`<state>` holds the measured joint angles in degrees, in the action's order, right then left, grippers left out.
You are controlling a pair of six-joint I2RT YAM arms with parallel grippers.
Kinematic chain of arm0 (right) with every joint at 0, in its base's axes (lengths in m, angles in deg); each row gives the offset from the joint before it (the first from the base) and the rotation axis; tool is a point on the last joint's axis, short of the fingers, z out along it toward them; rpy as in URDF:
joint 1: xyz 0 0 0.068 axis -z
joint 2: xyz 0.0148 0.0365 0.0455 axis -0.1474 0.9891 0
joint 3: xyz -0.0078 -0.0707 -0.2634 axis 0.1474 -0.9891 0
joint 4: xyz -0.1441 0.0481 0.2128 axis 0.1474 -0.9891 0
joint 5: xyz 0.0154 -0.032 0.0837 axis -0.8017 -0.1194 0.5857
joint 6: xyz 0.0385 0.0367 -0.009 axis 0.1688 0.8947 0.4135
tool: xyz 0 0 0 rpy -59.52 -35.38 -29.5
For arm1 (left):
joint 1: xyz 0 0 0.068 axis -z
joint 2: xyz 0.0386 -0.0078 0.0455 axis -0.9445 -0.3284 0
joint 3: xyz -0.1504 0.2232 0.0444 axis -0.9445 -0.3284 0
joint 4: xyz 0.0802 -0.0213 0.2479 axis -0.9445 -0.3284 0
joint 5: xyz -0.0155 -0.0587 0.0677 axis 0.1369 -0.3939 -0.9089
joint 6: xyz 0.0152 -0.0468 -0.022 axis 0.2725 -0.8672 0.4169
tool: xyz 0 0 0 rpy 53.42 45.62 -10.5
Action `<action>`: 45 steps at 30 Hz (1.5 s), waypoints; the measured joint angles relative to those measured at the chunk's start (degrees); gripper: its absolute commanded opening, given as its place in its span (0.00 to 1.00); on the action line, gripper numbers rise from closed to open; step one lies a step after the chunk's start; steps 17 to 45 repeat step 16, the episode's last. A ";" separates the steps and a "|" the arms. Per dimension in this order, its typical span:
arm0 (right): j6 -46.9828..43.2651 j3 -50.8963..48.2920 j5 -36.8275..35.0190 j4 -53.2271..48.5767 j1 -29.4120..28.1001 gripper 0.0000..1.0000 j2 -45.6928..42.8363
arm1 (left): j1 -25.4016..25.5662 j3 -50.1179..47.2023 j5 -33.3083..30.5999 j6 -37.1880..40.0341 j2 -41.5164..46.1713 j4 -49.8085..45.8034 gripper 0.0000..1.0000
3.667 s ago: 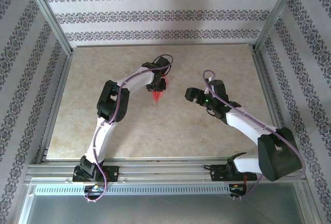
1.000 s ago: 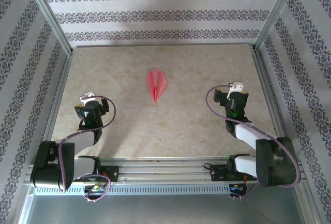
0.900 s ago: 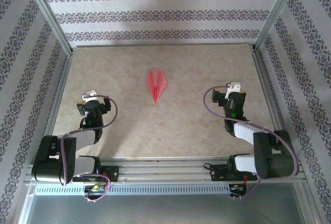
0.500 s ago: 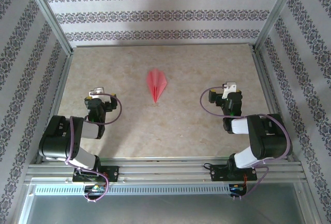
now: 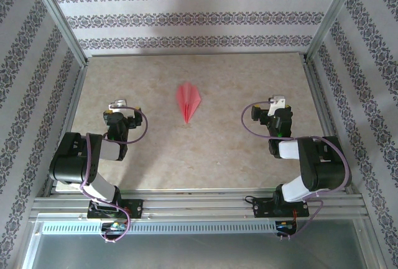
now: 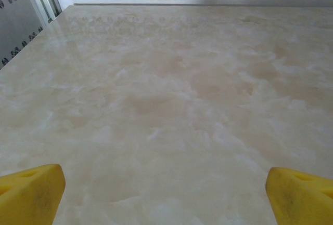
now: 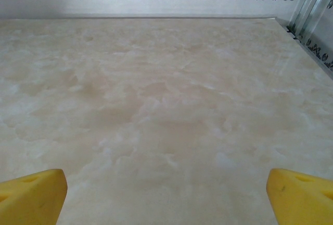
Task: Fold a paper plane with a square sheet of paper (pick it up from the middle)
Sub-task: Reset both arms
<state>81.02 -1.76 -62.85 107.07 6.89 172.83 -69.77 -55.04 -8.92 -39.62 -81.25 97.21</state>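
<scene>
The square sheet of paper lies folded as a salmon-pink paper plane [image 5: 189, 101], a narrow dart with its tip toward the near edge, flat on the beige marbled table [image 5: 205, 151] at mid-table. Nothing touches it. My left gripper [image 5: 117, 109] rests low at the near left, well left of the plane, jaws wide apart. In the left wrist view its yellow fingertips [image 6: 31, 196] frame bare table. My right gripper [image 5: 273, 107] sits at the near right, equally far from the plane, open, with yellow fingertips [image 7: 299, 196] over bare table.
Both arms are folded back close to their bases by the metal rail [image 5: 199, 207] at the near edge. Patterned walls [image 5: 199, 17] and aluminium frame posts [image 5: 59, 17] enclose the table on three sides.
My left gripper, at the plane a few seconds ago, has let it go. Over the last few seconds both arms folded back toward their bases; the plane has not moved.
</scene>
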 measured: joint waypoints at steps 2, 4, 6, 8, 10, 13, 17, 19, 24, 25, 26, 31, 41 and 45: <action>0.00 0.00 0.00 0.00 0.00 0.98 0.00 | 0.00 -0.48 0.31 0.33 0.00 0.83 0.99; 0.00 0.00 0.00 0.00 0.00 0.98 0.00 | 0.00 -1.01 0.26 0.35 0.00 1.53 0.99; 0.00 0.00 0.00 0.00 0.00 0.98 0.00 | 0.00 -0.70 -0.15 0.33 -0.02 0.94 0.99; 0.00 0.00 0.00 0.00 0.00 0.98 0.00 | 0.00 -0.35 -0.35 0.33 -0.07 0.87 0.99; 0.00 0.00 0.00 0.00 0.00 0.98 0.00 | 0.00 -0.17 -0.39 0.35 -0.09 0.76 0.99; 0.02 0.00 0.00 0.00 -0.02 0.98 0.00 | 0.00 0.00 -0.31 0.33 -0.11 0.59 0.99; 0.00 0.00 0.00 0.00 0.00 0.98 0.00 | 0.00 0.13 0.02 0.35 -0.11 0.44 0.99; 0.00 0.00 0.00 0.00 0.00 0.98 0.00 | 0.00 0.13 0.02 0.35 -0.11 0.44 0.99; 0.00 0.00 0.00 0.00 0.00 0.98 0.00 | 0.00 0.13 0.02 0.35 -0.11 0.44 0.99; 0.00 0.00 0.00 0.00 0.00 0.98 0.00 | 0.00 0.13 0.02 0.35 -0.11 0.44 0.99; 0.00 0.00 0.00 0.00 0.00 0.98 0.00 | 0.00 0.13 0.02 0.35 -0.11 0.44 0.99; 0.00 0.00 0.00 0.00 0.00 0.98 0.00 | 0.00 0.13 0.02 0.35 -0.11 0.44 0.99; 0.00 0.00 0.00 0.00 0.00 0.98 0.00 | 0.00 0.13 0.02 0.35 -0.11 0.44 0.99; 0.00 0.00 0.00 0.00 0.00 0.98 0.00 | 0.00 0.13 0.02 0.35 -0.11 0.44 0.99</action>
